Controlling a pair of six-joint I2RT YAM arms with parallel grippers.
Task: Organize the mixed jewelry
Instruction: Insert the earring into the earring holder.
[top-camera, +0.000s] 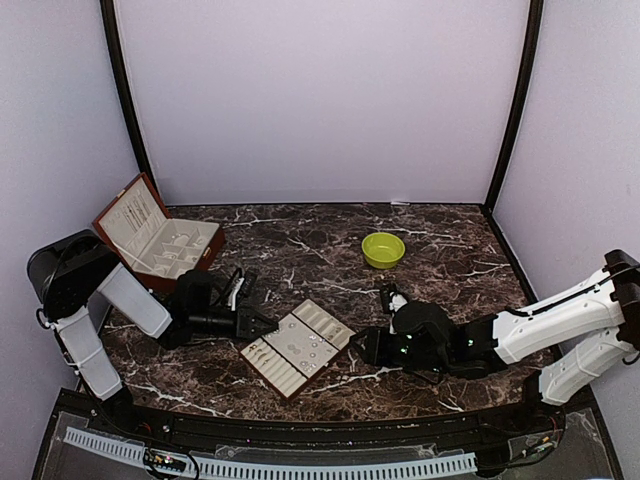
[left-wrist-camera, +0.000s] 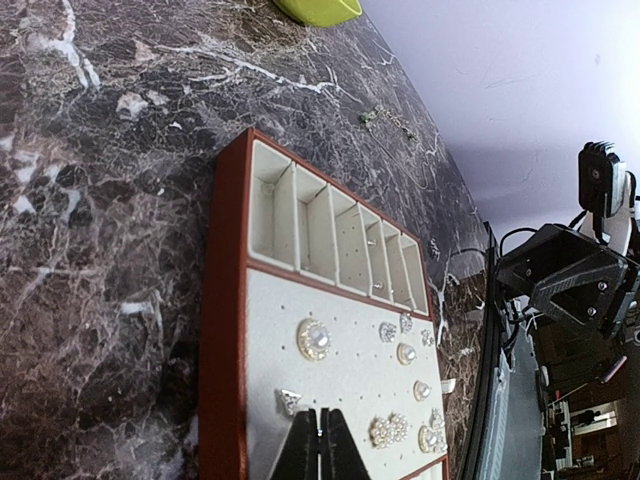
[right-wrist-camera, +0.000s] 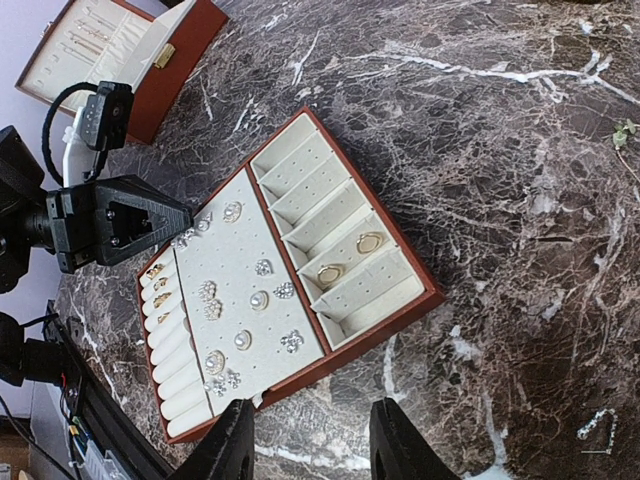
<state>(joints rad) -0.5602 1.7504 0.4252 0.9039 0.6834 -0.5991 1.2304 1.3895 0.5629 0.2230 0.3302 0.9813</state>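
The cream compartment tray (top-camera: 262, 362) with a red-brown rim lies on the marble between my arms. Several pearl and crystal studs (left-wrist-camera: 313, 340) sit on its pad, also seen in the right wrist view (right-wrist-camera: 259, 299). Two gold oval pieces (right-wrist-camera: 370, 242) lie in its slots, and small gold rings (right-wrist-camera: 155, 285) sit in the roll section. My left gripper (left-wrist-camera: 320, 435) is over the pad's near edge, shut, with a tiny glinting stud between its tips. My right gripper (right-wrist-camera: 312, 440) is open and empty, just off the tray's other side (top-camera: 362, 345).
A green bowl (top-camera: 383, 249) stands at the back centre. The reddish-brown box (top-camera: 160, 238) stands open at the back left. A thin loose chain (right-wrist-camera: 598, 425) lies on the marble beside my right gripper. Another small piece (left-wrist-camera: 385, 118) lies beyond the tray.
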